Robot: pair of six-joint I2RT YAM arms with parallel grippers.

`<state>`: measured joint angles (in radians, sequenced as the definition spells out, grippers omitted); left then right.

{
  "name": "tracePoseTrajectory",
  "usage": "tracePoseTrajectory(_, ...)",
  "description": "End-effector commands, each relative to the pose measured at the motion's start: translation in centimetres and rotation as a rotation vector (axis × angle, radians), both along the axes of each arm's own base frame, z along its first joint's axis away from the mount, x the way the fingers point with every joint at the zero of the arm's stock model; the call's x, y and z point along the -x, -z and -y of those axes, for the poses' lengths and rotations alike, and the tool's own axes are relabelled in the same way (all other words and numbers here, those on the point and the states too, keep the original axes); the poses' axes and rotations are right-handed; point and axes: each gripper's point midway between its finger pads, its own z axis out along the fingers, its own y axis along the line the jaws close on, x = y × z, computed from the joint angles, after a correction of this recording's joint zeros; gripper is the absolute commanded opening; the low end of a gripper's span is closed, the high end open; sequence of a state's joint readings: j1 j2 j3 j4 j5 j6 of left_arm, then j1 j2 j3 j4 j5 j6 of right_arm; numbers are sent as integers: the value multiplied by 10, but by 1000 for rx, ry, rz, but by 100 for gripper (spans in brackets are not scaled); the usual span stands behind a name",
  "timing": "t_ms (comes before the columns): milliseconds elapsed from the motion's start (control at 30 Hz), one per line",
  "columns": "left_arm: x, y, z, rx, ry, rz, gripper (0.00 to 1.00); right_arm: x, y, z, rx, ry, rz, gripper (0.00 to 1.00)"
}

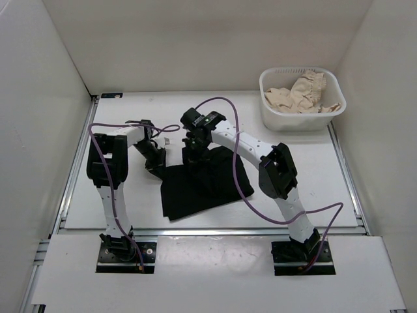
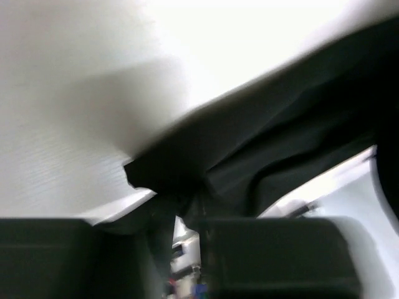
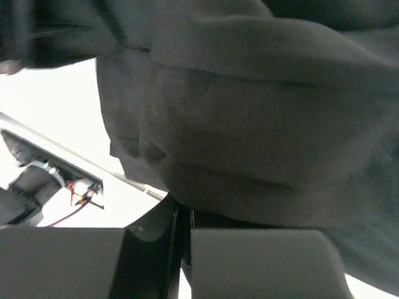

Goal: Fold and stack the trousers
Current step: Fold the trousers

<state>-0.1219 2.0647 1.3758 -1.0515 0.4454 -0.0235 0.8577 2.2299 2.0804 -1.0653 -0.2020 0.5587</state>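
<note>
Where the two arms are bolted at the near edge, the left arm (image 1: 107, 166) rises on the left and the right arm (image 1: 279, 171) on the right, with a purple cable (image 1: 306, 212) looping beside the right one. Just beyond the bases, the trousers (image 1: 202, 186) lie on the white tabletop (image 1: 319, 163). They are a black, folded bundle, roughly square and a little skewed, at the middle of the tabletop between the two arms.

The left jaws are down at the bundle's far left corner. In the left wrist view their fingers (image 2: 274, 255) are drawn close together, with a corner of the black cloth running down into the narrow gap, so they are pinched on the trousers. The right jaws are on the bundle's far edge, just right of the left ones. In the right wrist view their fingers (image 3: 268, 261) leave only a thin slit, and thick folds of the cloth bulge right above it and reach into it, gripped.

In the far right corner, well apart from the trousers, a white basket (image 1: 272, 116) holds a crumpled beige cloth (image 1: 306, 91).
</note>
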Motion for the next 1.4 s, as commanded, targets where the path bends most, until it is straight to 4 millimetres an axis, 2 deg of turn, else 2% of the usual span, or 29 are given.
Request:
tracePoseTrajectory(0,-7,29,-3,-25,30,20,17,5,-61,-39,-269,-144,94,0)
tracePoseTrajectory(67,-12,26,-2,-23,30,35,14,11,-84,-58,-350,-206,128,0)
tracePoseTrajectory(167,-25,22,1,-10,29,66,14,16,-85,-69,-369,-231,97,0)
tracePoseTrajectory(200,-30,20,1,-9,28,78,14,20,-72,-70,-358,-238,53,0)
tracePoseTrajectory(267,-38,16,2,-7,28,92,14,26,-72,-73,-380,-247,7,0)
tracePoseTrajectory(300,-38,16,2,-8,28,85,14,31,-68,-81,-399,-267,-9,0)
tracePoseTrajectory(367,-46,13,3,-7,28,97,14,48,-72,-92,-440,-317,-53,2)
tracePoseTrajectory(433,-50,10,-2,2,8,100,14,53,-62,-100,-439,-341,-91,13)
tracePoseTrajectory(467,-50,10,-2,2,8,100,14,57,-49,-97,-411,-330,-141,16)
tracePoseTrajectory(500,-52,10,-8,-8,-5,101,14,60,-45,-96,-407,-331,-163,21)
tracePoseTrajectory(533,-57,8,-14,-8,-25,112,18,64,-44,-95,-411,-337,-189,37)
tracePoseTrajectory(600,-66,10,-30,-54,-45,129,26,65,-42,-98,-431,-346,-194,46)
tracePoseTrajectory(633,-72,9,-41,-70,-69,140,37,65,-48,-99,-452,-354,-187,56)
tracePoseTrajectory(700,-85,3,-57,-116,-92,173,46,65,-60,-101,-487,-376,-158,68)
tracePoseTrajectory(733,-88,1,-64,-132,-104,178,50,64,-62,-103,-502,-390,-138,85)
tracePoseTrajectory(767,-99,-7,-81,-169,-131,215,59,64,-76,-103,-526,-397,-113,93)
tracePoseTrajectory(833,-106,-15,-95,-199,-155,239,66,59,-78,-99,-522,-413,-53,98)
tracePoseTrajectory(867,-112,-26,-106,-218,-178,273,69,59,-92,-94,-527,-416,-8,98)
tracePoseTrajectory(900,-115,-34,-116,-256,-190,292,73,55,-96,-93,-526,-407,34,98)
tracePoseTrajectory(933,-116,-38,-119,-272,-192,304,75,52,-98,-79,-500,-379,65,98)
tracePoseTrajectory(967,-120,-50,-129,-293,-212,338,78,49,-93,-72,-467,-357,97,98)
tracePoseTrajectory(1000,-120,-55,-140,-329,-227,351,94,28,-85,-58,-403,-279,159,98)
tracePoseTrajectory(1033,-120,-60,-142,-343,-229,363,100,26,-75,-39,-359,-230,173,99)
tracePoseTrajectory(1100,-121,-78,-153,-378,-249,407,100,8,-62,-11,-296,-97,190,99)
tracePoseTrajectory(1133,-121,-85,-153,-379,-252,425,100,1,-69,2,-296,-48,221,99)
tracePoseTrajectory(1167,-120,-97,-152,-379,-257,453,100,-7,-46,27,-216,35,205,98)
tracePoseTrajectory(1233,-114,-109,-156,-382,-270,476,100,-11,-42,51,-172,90,223,98)
tracePoseTrajectory(1300,-102,-124,-154,-382,-274,498,100,-11,-24,77,-84,124,216,97)
tracePoseTrajectory(1367,-75,-110,-150,-381,-263,433,100,-6,-16,91,-49,130,206,97)
